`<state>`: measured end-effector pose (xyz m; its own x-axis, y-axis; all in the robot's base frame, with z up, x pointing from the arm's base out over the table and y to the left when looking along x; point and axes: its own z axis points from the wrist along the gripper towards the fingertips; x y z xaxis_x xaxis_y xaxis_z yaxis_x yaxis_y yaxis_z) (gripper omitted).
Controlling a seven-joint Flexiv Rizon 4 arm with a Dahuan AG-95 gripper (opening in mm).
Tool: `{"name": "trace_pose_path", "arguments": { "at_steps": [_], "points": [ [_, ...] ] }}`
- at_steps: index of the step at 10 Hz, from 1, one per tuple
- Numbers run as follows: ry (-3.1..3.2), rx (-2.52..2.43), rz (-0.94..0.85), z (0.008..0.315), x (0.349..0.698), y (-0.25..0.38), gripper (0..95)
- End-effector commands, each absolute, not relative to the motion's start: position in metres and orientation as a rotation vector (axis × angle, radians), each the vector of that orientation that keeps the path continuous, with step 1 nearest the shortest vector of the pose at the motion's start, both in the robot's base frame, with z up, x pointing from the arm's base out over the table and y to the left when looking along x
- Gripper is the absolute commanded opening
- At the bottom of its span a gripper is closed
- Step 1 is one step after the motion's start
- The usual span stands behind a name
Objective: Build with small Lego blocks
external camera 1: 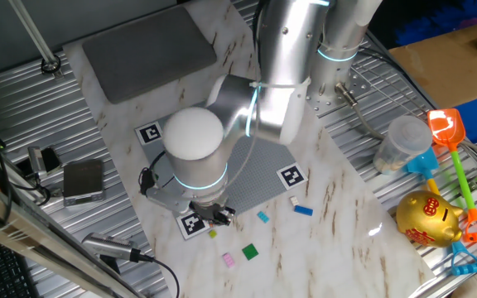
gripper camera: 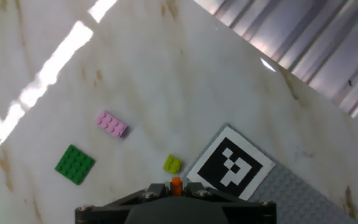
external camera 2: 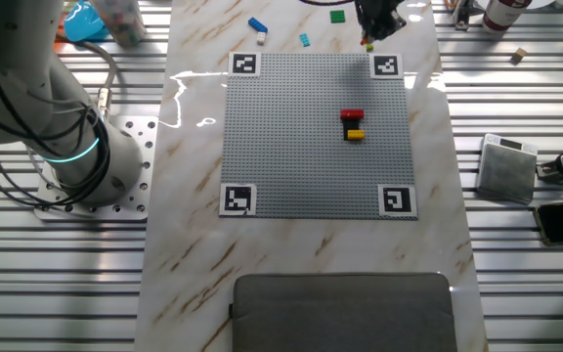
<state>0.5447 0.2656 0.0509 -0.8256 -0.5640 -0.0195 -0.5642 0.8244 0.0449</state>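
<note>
While the gripper (external camera 2: 372, 29) hangs over the far right corner of the grey plate (external camera 2: 311, 137), beside a corner marker (external camera 2: 387, 66), its fingers are closed on an orange brick (gripper camera: 176, 183); the hand view shows that brick pinched at the bottom edge of the frame, and the other fixed view shows a small orange speck under the fingers.

On the plate, right of centre, a short stack stands: red brick (external camera 2: 352, 115) farthest, black brick (external camera 2: 353, 124) in the middle, yellow brick (external camera 2: 355, 135) nearest, each touching the next.

The loose bricks lie on the marble table (external camera 2: 194, 244) off the plate's far edge. In the hand view a yellow-green brick (gripper camera: 172, 164) sits just beside the marker's corner, a pink brick (gripper camera: 111, 124) lies to its left and farther, and a flat green brick (gripper camera: 74, 164) lies left again, apart from both. In the other fixed view a blue brick (external camera 2: 257, 24) lies far left of the gripper, a light blue brick (external camera 2: 304, 40) near the plate's far edge, and a white brick (external camera 2: 260, 38) just beside the blue.
</note>
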Motion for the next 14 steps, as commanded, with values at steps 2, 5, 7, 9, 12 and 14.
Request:
{"name": "trace_pose_path", "arguments": {
  "at_steps": [2,5,7,9,12,14],
  "points": [
    [2.995,-0.917,0.093,0.064,0.546,0.212,0.0],
    [2.966,-0.968,0.124,0.061,0.535,0.163,0.0],
    [2.960,-0.987,0.126,0.059,0.531,0.153,0.0],
    [2.962,-0.992,0.116,0.060,0.529,0.152,0.0],
    [2.964,-1.013,0.067,0.060,0.529,0.152,0.0],
    [3.024,-0.844,0.037,0.060,0.529,0.152,0.0]
  ]
}}
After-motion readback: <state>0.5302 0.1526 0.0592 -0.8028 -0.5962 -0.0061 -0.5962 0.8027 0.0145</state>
